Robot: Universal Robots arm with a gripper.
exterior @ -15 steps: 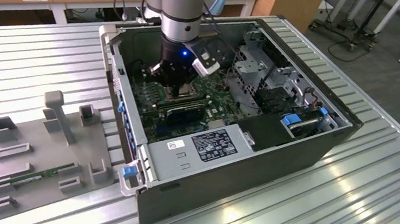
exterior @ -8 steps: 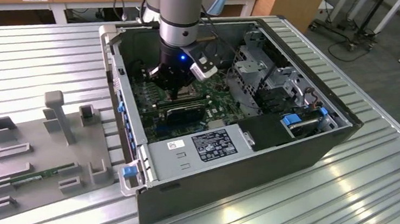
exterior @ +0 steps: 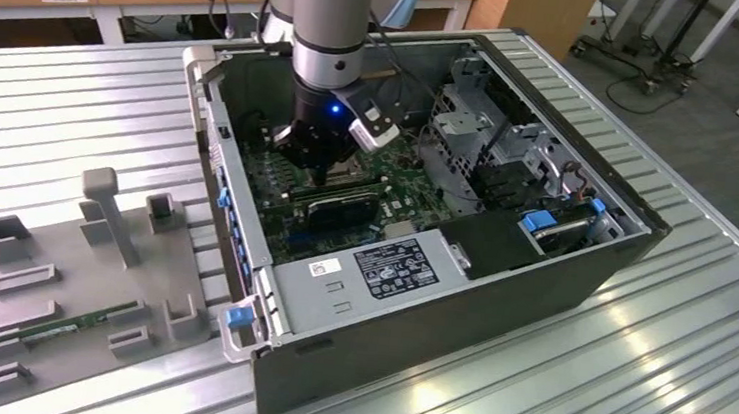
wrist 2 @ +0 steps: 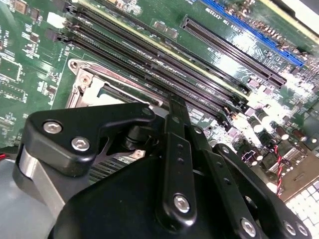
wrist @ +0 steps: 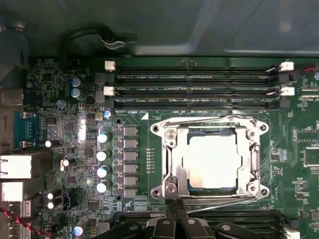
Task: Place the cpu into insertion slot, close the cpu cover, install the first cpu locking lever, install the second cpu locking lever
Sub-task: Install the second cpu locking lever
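Observation:
The cpu (wrist: 215,162), a pale square chip, lies flat in the middle of the socket on the green motherboard. The silver cpu cover (wrist: 172,159) is folded down around it, so the insertion slot underneath is hidden. One wire lever (wrist: 209,119) runs along the socket side nearest the memory slots. The other lever (wrist: 219,200) runs along the opposite side. My gripper (wrist: 174,205) is shut, its black tips together right at that second lever's end. The second wrist view has the gripper (wrist 2: 174,107) beside the cover (wrist 2: 87,84). In the exterior view the gripper (exterior: 329,173) is down inside the computer case.
Black memory slots (wrist: 194,84) run beside the socket, and a row of capacitors (wrist: 103,154) stands on its other side. The case walls (exterior: 228,215), a drive cage (exterior: 483,137) and the power supply box (exterior: 378,268) hem the arm in. A grey fixture tray (exterior: 68,291) lies at the exterior view's left.

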